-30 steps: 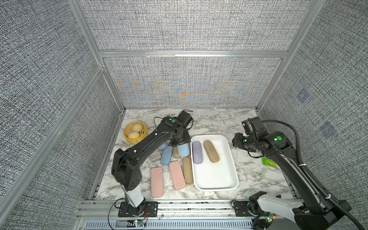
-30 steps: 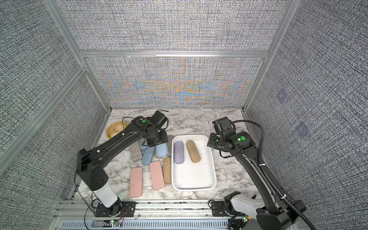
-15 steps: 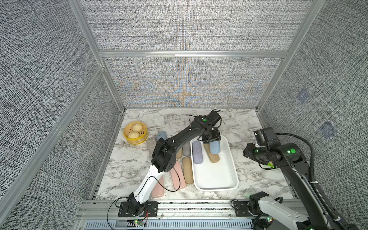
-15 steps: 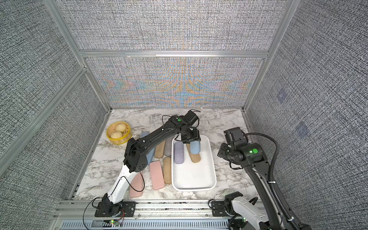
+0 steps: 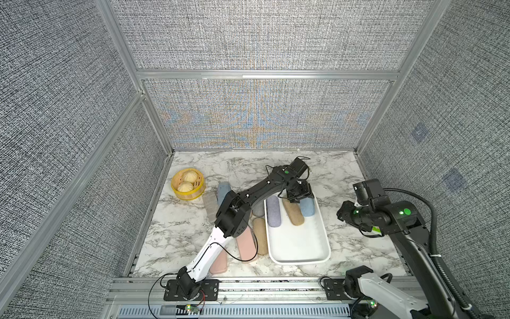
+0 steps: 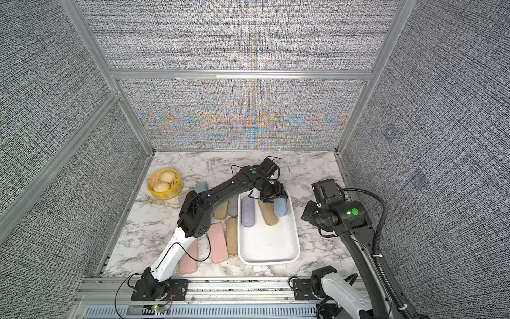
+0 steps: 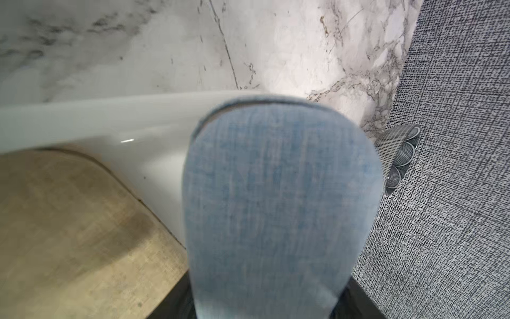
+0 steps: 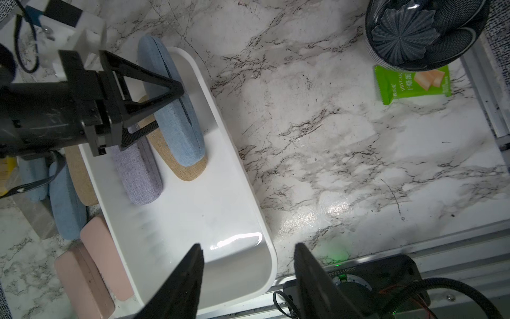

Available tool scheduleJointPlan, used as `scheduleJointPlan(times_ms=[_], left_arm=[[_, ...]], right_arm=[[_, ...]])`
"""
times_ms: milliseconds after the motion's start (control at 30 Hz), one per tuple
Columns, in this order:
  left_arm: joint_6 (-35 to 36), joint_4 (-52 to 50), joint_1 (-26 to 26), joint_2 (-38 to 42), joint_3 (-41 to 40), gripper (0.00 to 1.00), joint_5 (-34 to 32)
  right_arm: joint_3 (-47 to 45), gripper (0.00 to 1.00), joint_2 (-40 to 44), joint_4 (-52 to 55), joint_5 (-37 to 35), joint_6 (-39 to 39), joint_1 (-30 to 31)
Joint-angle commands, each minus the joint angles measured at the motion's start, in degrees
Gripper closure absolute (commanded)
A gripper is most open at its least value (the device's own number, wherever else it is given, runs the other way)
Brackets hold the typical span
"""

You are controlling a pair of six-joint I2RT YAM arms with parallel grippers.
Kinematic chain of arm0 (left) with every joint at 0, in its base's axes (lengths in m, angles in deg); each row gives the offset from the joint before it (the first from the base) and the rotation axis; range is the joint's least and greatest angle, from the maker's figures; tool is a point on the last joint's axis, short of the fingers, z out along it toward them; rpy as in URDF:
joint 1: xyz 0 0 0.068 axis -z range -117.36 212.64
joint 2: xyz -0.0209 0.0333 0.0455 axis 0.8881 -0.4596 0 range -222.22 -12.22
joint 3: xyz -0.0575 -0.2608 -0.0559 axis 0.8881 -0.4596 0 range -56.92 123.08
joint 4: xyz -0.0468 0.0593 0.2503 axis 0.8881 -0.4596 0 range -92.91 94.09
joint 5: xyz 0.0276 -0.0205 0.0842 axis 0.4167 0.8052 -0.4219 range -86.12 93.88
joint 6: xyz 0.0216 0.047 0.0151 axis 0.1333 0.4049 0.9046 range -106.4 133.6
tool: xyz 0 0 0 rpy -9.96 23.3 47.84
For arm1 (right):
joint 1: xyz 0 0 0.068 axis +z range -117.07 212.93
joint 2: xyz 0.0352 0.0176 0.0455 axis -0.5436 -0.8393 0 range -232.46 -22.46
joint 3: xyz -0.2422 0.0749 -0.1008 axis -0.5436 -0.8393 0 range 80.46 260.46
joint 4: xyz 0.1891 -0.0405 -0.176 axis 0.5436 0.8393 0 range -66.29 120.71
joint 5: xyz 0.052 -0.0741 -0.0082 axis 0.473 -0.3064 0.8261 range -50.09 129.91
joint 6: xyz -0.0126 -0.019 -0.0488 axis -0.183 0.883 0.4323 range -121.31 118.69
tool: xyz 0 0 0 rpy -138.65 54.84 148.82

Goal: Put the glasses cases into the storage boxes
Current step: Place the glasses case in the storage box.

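Marble tabletop (image 5: 187, 229): open along far edge and at front left corner. White tray (image 5: 298, 243) by front edge; near half free. Left gripper (image 8: 169, 109), a second ago over loose cases (image 5: 260, 234) left of tray, now at tray's far right corner, clamped on light blue case (image 5: 307, 207) touching tan case (image 5: 294, 215). Right gripper (image 8: 248, 245) pulled back past tray's right rim, jaws apart, empty. Steamer basket (image 5: 189, 194) far left; green packet (image 8: 408, 82) near right edge.

Black-and-white arms (image 5: 265, 190), green indicator lights (image 5: 286, 172)
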Motion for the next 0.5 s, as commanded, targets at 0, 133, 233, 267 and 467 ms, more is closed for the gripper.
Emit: scheduleJointPlan(times_ms=[0,133,233,267,467], left_arm=[[-1.7,-1.7,0.1,-0.7,0.2,0.43,-1.6],[-0.9,-5.3,0.0,-1.6,1.9,0.43,-4.7],[-0.4,-8.0,0.0,-1.7,2.5,0.43,-6.0],[-0.2,-8.5,0.0,-1.5,2.4,0.43,-6.3],[-0.4,-9.7,0.2,-1.0,1.6,0.43,-6.9]], right_arm=[[1.4,0.45,0.2,1.1,0.4,0.7,0.0],[2.8,0.45,0.4,1.3,0.1,1.6,0.0],[4.4,0.45,0.0,2.1,-1.1,2.9,-0.2],[4.8,0.45,-0.2,2.3,-1.1,3.2,-0.3],[5.4,0.45,-0.7,1.6,-0.6,3.3,-0.5]])
